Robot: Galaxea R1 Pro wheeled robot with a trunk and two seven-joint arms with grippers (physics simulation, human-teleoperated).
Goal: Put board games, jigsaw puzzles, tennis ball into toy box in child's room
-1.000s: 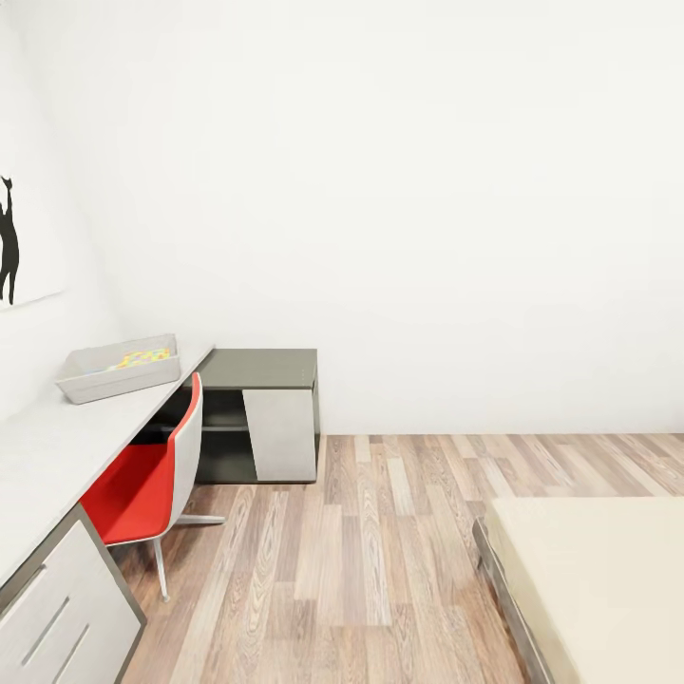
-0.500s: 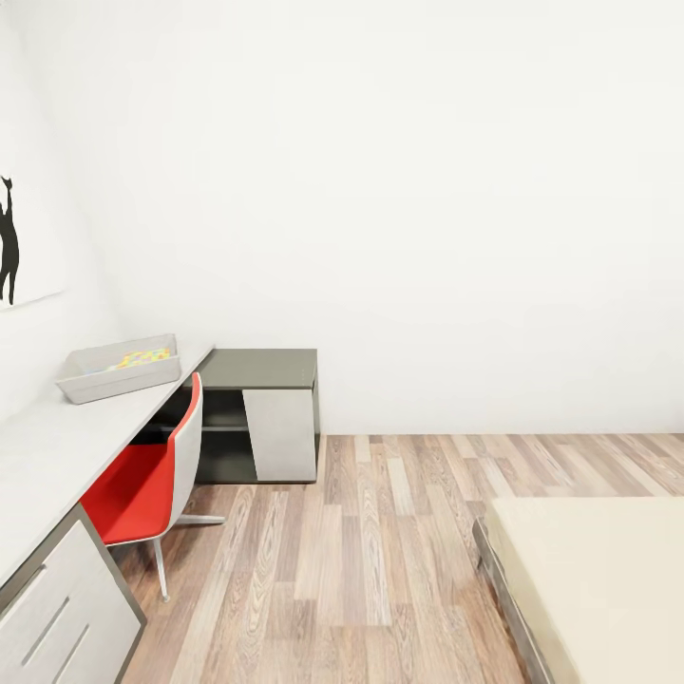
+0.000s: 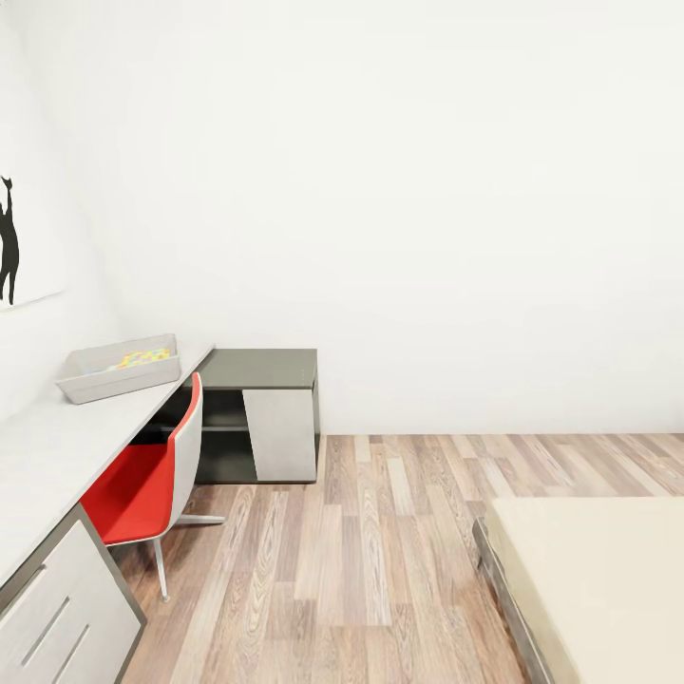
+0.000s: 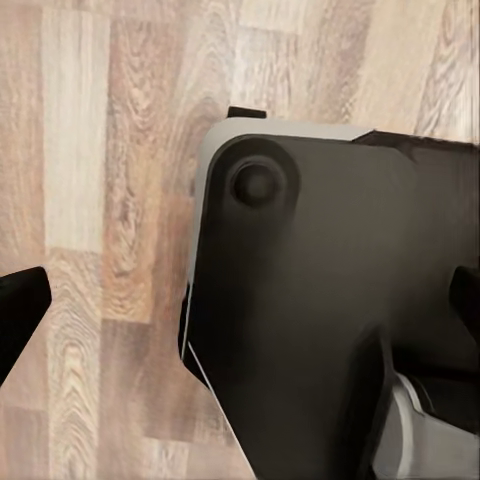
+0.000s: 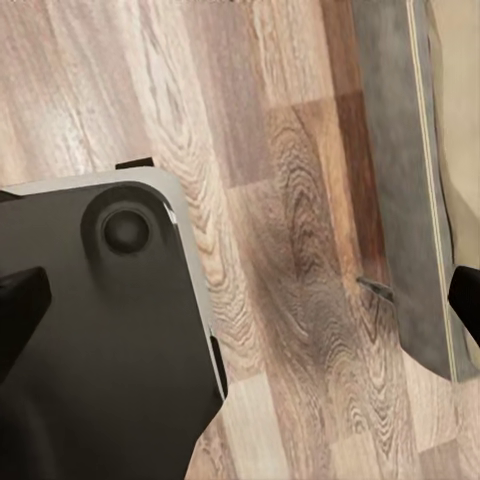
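Observation:
The toy box (image 3: 119, 369) sits on the far end of the table (image 3: 57, 446), by the left wall. A multicoloured jigsaw puzzle (image 3: 142, 358) lies inside it. At the lower right is a bare beige corner of the bed (image 3: 598, 579). The board games and the tennis ball are out of view. My left gripper (image 4: 240, 310) hangs open over the plank floor and my own dark base (image 4: 300, 300). My right gripper (image 5: 240, 300) is open too, above the floor beside the bed's grey frame (image 5: 400, 180). Both hold nothing.
A red chair (image 3: 142, 484) is tucked under the table, next to the dark grey corner section (image 3: 261, 369). White drawers (image 3: 57, 617) stand at the near left. Wood floor (image 3: 380, 532) runs between table and bed. A black silhouette picture (image 3: 9, 242) hangs on the left wall.

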